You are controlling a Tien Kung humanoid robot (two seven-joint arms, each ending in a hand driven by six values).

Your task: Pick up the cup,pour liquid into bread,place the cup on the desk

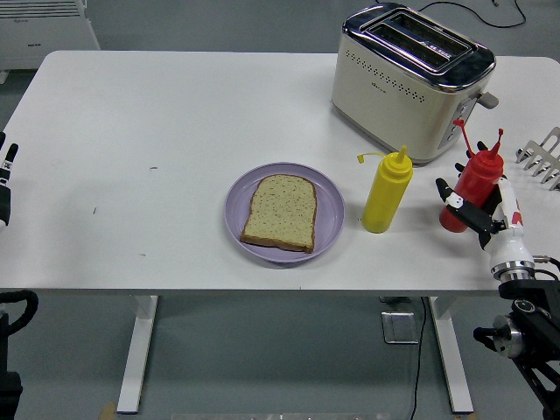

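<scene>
Spanning nearly the whole view, a white table [175, 114] stands on a grey floor, with a white unit [44, 26] at the far left corner of the room behind it. On the far right of the tabletop sits a cream and chrome toaster [411, 83], a dark cable trailing off behind it, and a metal rack [542, 157] juts in at the right edge. Near the middle of the near side lies a purple plate [328, 214] carrying one slice of bread [280, 212], pale brown and speckled, lying flat. Just right of the plate stands a yellow squeeze bottle [387, 192], upright, its cap hanging off to the left on a strap. Further right, close to the table's right near corner, is a red squeeze bottle [472, 185] with a narrow nozzle, tilted slightly; no cup shows, and this bottle is what the right hand [477, 208] has clamped, black fingers [448, 191] wrapped around its lower body. Its base touches the table. The left hand [5, 179] rests at the left edge of the view, too little showing to tell its fingers' state. Bare tabletop stretches wide across the left half and far side, while the red bottle sits tight between the toaster, the yellow bottle and the near edge.
</scene>
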